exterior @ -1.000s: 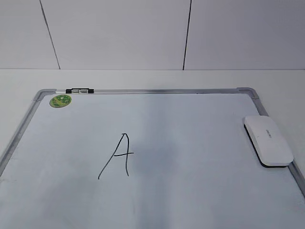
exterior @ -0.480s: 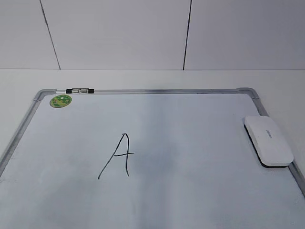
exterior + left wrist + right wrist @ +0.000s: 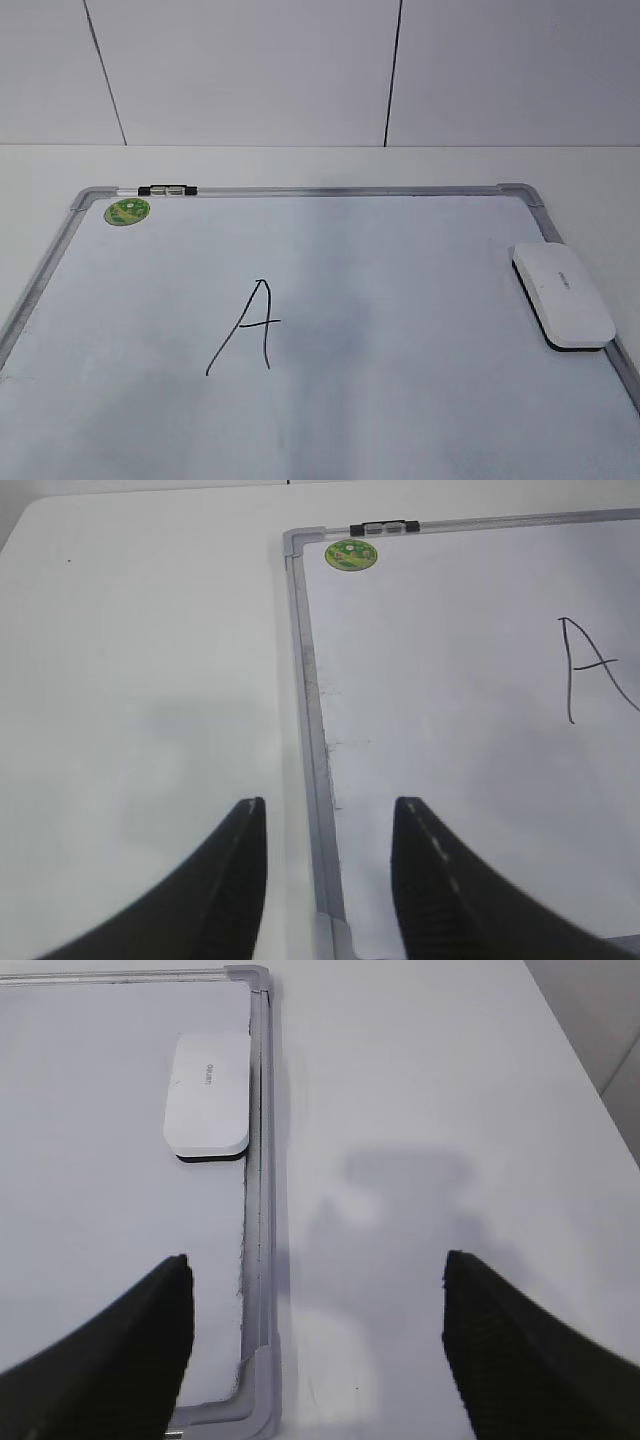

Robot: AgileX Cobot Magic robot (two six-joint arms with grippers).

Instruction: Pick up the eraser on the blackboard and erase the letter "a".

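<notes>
The white eraser lies on the right edge of the blackboard, against its grey frame. It also shows in the right wrist view, ahead and to the left of my right gripper, which is wide open and empty above the board's near right corner. My left gripper is open and empty, straddling the board's left frame. A tall angular capital "A" is drawn left of the middle and shows in the left wrist view. No lowercase "a" shows. Neither gripper appears in the exterior view.
A round green sticker sits in the board's far left corner, also in the left wrist view. A black clip lies on the far frame. White table surrounds the board and a white wall stands behind.
</notes>
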